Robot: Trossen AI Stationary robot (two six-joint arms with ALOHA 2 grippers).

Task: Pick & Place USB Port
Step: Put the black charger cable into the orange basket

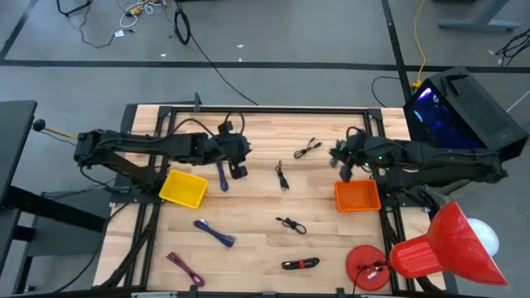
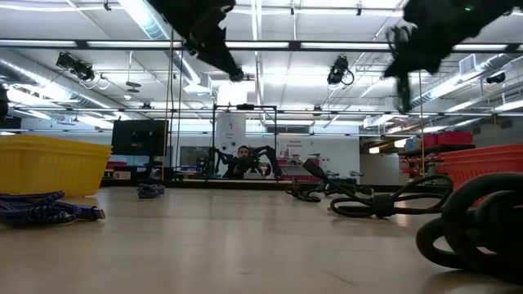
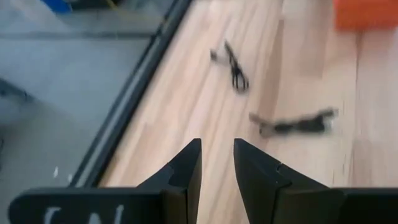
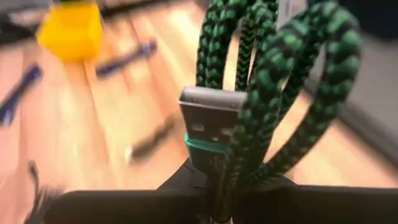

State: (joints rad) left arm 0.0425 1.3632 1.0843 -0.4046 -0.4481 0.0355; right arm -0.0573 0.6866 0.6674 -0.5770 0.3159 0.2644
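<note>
My right gripper [image 1: 342, 162] hangs above the far left corner of the orange bin [image 1: 358, 197], shut on a coiled green-and-black braided USB cable [image 4: 280, 93]. My left gripper [image 3: 217, 163] is in the air just right of the yellow bin [image 1: 184, 189]; its fingers stand slightly apart with nothing between them. A blue cable [image 1: 222, 175] shows between that bin and the left gripper [image 1: 238, 169]; whether it lies on the table I cannot tell. My right gripper pinches the bundled strands of the coil [image 4: 231, 177] between its two fingers, next to the silver USB plug [image 4: 211, 118]. The plug and the loops stick out forward past the fingertips. The cable is lifted clear of the table.
Loose cables lie on the wooden table: black ones [image 1: 308, 149] [image 1: 282, 175] [image 1: 291, 224], a red-and-black one [image 1: 300, 264], a blue one [image 1: 214, 233] and a dark red one [image 1: 184, 266]. A red cone-shaped object [image 1: 439, 248] and a red disc [image 1: 367, 266] stand at the near right corner.
</note>
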